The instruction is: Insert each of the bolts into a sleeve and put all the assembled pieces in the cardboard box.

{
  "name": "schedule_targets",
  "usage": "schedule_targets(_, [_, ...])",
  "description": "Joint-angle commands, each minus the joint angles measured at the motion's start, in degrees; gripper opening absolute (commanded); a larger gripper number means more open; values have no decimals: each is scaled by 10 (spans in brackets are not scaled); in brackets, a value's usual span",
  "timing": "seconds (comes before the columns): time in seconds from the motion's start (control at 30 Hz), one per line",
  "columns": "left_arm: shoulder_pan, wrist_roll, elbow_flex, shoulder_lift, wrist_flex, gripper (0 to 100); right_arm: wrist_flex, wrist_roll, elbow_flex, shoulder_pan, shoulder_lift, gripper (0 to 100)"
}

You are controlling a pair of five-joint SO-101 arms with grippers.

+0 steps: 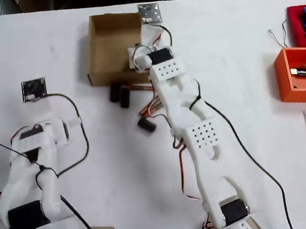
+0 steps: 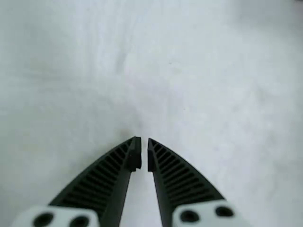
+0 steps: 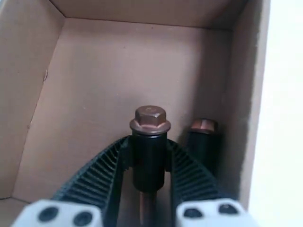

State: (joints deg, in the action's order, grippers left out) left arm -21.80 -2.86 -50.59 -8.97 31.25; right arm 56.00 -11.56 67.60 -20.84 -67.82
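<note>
– Where is the piece sitting in the right gripper (image 3: 149,144)?

– Upright, right between the jaws. It is a black sleeve (image 3: 148,161) with a copper bolt (image 3: 150,118) through it. The bolt's hex head rests on the sleeve's top, above the fingertips, and its shaft pokes out underneath.

– And how do the jaws stand?

– They are clamped on the sleeve from both sides, parted just by its width, pads touching it.

– Where is all that?

– Inside the cardboard box (image 3: 109,71), above its floor. A second assembled piece (image 3: 203,142) lies on its side just beside it, close to one side wall.

– What about the left gripper (image 2: 142,153)?

– Its jaws are closed almost to touching, with a thin slit between the tips and nothing held. It hangs over the bare white table (image 2: 189,71).

– Anything outside the box?

– Three black pieces (image 1: 124,97) lie on the table near the box's front wall, two of them side by side and the third a little apart. I cannot tell whether they have bolts in them.
</note>
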Motion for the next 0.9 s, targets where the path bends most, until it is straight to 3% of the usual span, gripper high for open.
schedule_targets(0.0, [4,4,23,-1,4,54,1,-4,4,-1,10,21])
schedule_targets(0.33, [4,4,23,-1,4,54,1,-4,4,-5,2,28])
schedule_targets(0.5, [4,4,23,-1,4,54,2,-4,10,-6,-6,116])
schedule_targets(0.87, [4,4,23,-1,4,54,2,1,54,-2,-6,95])
